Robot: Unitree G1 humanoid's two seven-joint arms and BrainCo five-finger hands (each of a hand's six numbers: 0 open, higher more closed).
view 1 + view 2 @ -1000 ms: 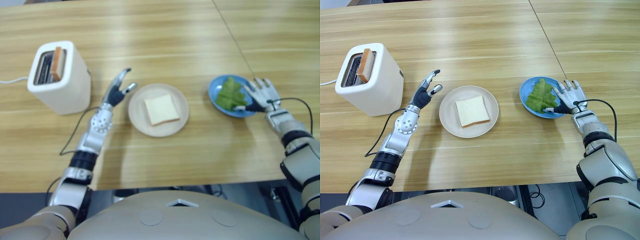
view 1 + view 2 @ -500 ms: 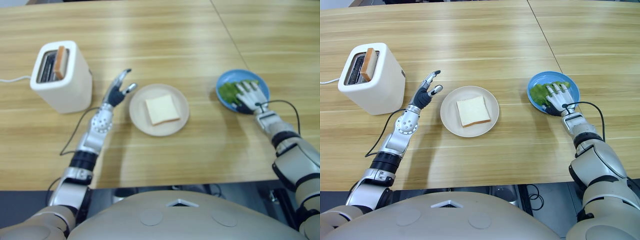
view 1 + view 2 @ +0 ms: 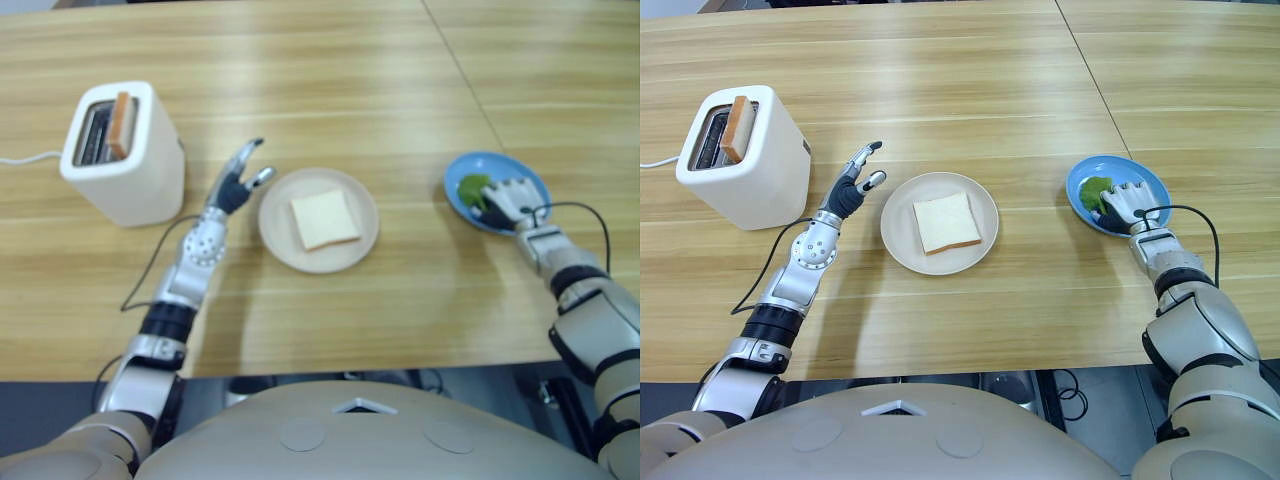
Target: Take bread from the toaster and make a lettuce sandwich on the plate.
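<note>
— What's in front of you, biggest first?

— I have the wooden desk (image 3: 970,60), and at its far left the white toaster (image 3: 750,170) with one slice of toast (image 3: 737,128) standing up out of a slot. Near the middle sits the beige plate (image 3: 902,250), and well to the right of it a smaller blue dish (image 3: 1145,172).

— And the bread?

— One white slice (image 3: 945,222) lies flat on the beige plate, nothing on top of it.

— Hands?

— My left hand (image 3: 848,190) is between the toaster and the plate, just beside the plate's rim, fingers spread and holding nothing. My right hand (image 3: 1128,206) is over the blue dish, fingers curled down and still closing on the lettuce (image 3: 1094,190), which is bunched at the dish's left side under my fingertips.
</note>
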